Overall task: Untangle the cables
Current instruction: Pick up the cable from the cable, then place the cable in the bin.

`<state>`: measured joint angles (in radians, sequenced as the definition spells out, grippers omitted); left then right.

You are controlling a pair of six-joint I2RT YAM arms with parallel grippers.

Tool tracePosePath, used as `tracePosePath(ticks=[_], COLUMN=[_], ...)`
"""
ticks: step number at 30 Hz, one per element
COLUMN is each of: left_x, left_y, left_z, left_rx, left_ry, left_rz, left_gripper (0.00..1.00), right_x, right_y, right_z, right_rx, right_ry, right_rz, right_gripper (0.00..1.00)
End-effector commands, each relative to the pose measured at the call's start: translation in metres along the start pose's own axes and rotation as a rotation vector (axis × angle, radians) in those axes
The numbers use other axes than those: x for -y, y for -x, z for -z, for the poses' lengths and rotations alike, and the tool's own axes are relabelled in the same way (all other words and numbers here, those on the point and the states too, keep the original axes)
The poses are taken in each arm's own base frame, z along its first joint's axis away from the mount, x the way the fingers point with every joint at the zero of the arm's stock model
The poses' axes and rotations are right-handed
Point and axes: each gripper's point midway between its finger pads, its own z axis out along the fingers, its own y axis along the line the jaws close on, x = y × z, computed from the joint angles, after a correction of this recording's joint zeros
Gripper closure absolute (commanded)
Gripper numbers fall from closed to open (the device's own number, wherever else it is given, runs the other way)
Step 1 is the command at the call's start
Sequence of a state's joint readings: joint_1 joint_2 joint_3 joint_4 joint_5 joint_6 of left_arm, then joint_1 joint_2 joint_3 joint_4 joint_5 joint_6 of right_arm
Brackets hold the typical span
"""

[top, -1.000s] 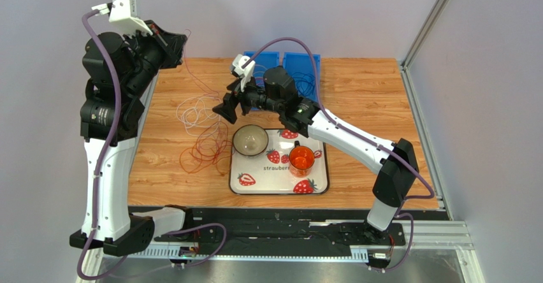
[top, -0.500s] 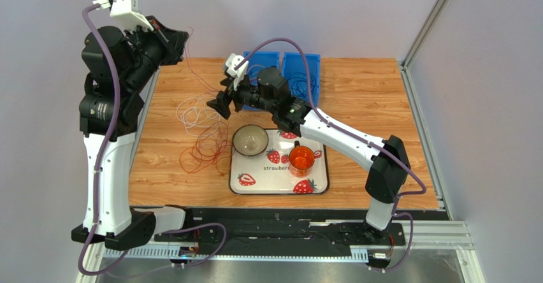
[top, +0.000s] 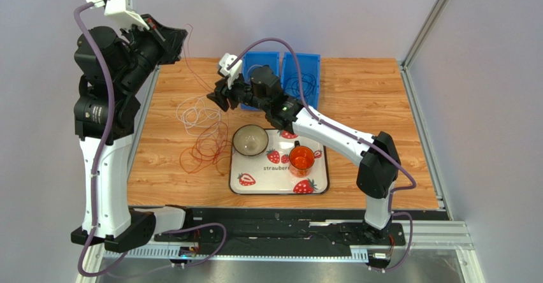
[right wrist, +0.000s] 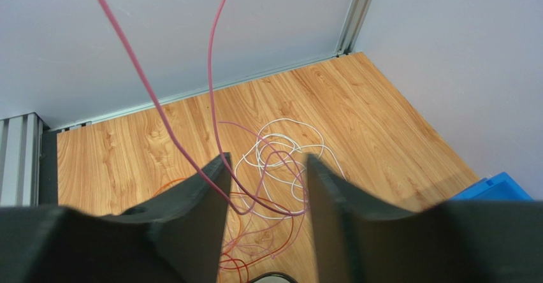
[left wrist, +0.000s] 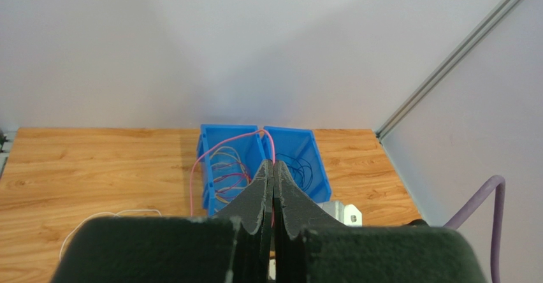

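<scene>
The left pincer [left wrist: 273,166] is raised high above the back left corner of the tabletop [top: 369,98], its jaws pressed together on a pink cable [right wrist: 137,66] that leaves its tips and arcs down. The right pincer [right wrist: 267,162] hangs in mid-air over the tabletop with its jaws partway apart. A low loop of the pink cable sags across the gap between them, and nothing is clamped there yet. The rest of the cables [top: 202,130], white, red and orange loops, lie heaped on the tabletop left of the strawberry tray [top: 274,182].

The main risk is a miss. The strand is hair-thin and swings freely, so it could slide out below the fingertips as the jaws meet, leaving the right pincer with nothing. A second risk is that the loop runs down into the heap, and a pull could catch a white or red strand with the pink one, tightening the knot.

If both pincers do hold the same cable, pulling them apart too hard could drag the whole heap up or yank the strand out of the left grip. A heap dragged to the right could sweep into the bowl [top: 250,139] or tip the orange cup [top: 301,159]. The pink strand hangs to the left of the blue bins [left wrist: 229,129], clear of their rims.
</scene>
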<state>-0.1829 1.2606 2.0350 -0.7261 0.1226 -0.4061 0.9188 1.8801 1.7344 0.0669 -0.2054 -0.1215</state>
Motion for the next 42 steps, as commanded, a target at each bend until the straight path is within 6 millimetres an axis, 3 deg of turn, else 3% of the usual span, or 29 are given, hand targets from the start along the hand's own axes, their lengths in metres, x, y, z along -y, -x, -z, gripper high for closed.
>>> tracePosePath(ticks=[1,4,7,10,11,13,14,15,17,18,19,20,21,22,23,28,29,31,32,34,37,42], left_x=[0.008,0.006,0.002,-0.011,-0.02,-0.035,-0.046,-0.056,-0.063,-0.072,-0.071,-0.077,-0.079,-0.077,-0.083,-0.09,-0.096,-0.098,-0.098,-0.098,-0.094,-0.108], left_y=[0.015,0.016,0.015,0.008,0.003,-0.008,-0.012,-0.031,-0.047,-0.072,-0.078,-0.102,-0.113,-0.117,-0.143,-0.192,-0.212,-0.226,-0.243,-0.253,-0.267,-0.285], left_z=[0.008,0.01,0.013,0.019,0.02,0.029,0.033,0.032,0.045,0.043,0.053,0.054,0.057,0.068,0.07,0.098,0.101,0.107,0.109,0.116,0.123,0.131], left_rx=[0.042,0.045,0.045,0.027,0.014,-0.013,-0.016,-0.062,-0.088,-0.147,-0.148,-0.205,-0.224,-0.215,-0.271,-0.34,-0.38,-0.394,-0.437,-0.473,-0.496,-0.509], left_ry=[-0.02,-0.012,0.009,0.082,0.124,0.198,0.256,0.292,0.316,0.337,0.334,0.341,0.343,0.333,0.339,0.344,0.358,0.35,0.338,0.335,0.292,0.332], left_rz=[-0.001,-0.007,-0.016,-0.024,-0.024,-0.026,-0.025,-0.023,-0.019,-0.011,0.001,0.01,0.021,0.04,0.051,0.096,0.102,0.114,0.121,0.123,0.122,0.097], left_gripper=[1.0,1.0,1.0,1.0,1.0,0.97,0.93,0.79,0.59,0.38,0.3,0.24,0.19,0.15,0.11,0.09,0.09,0.09,0.09,0.1,0.12,0.12], right_x=[0.004,0.005,0.002,0.0,0.001,0.002,0.003,0.005,0.006,0.008,0.007,0.008,0.009,0.01,0.009,0.016,0.016,0.019,0.021,0.027,0.043,0.065], right_y=[0.033,0.034,0.039,0.048,0.062,0.073,0.092,0.097,0.109,0.134,0.141,0.152,0.174,0.184,0.193,0.245,0.253,0.265,0.277,0.285,0.282,0.254], right_z=[-0.002,0.0,0.006,0.012,0.017,0.023,0.027,0.031,0.037,0.044,0.048,0.052,0.061,0.066,0.069,0.09,0.094,0.1,0.106,0.112,0.116,0.108], right_rx=[0.09,0.086,0.092,0.087,0.108,0.104,0.139,0.134,0.133,0.174,0.176,0.193,0.235,0.248,0.261,0.349,0.364,0.385,0.414,0.427,0.398,0.316], right_ry=[-0.028,-0.029,-0.03,-0.031,-0.037,-0.043,-0.046,-0.058,-0.066,-0.074,-0.075,-0.079,-0.087,-0.093,-0.097,-0.145,-0.152,-0.173,-0.191,-0.232,-0.32,-0.39], right_rz=[0.03,0.032,0.033,0.026,0.028,0.024,0.03,0.028,0.032,0.042,0.053,0.06,0.072,0.088,0.096,0.156,0.178,0.2,0.214,0.265,0.319,0.349], right_gripper=[0.66,0.88,1.0,1.0,1.0,1.0,1.0,1.0,1.0,1.0,1.0,1.0,1.0,1.0,1.0,1.0,1.0,1.0,1.0,1.0,1.0,1.0])
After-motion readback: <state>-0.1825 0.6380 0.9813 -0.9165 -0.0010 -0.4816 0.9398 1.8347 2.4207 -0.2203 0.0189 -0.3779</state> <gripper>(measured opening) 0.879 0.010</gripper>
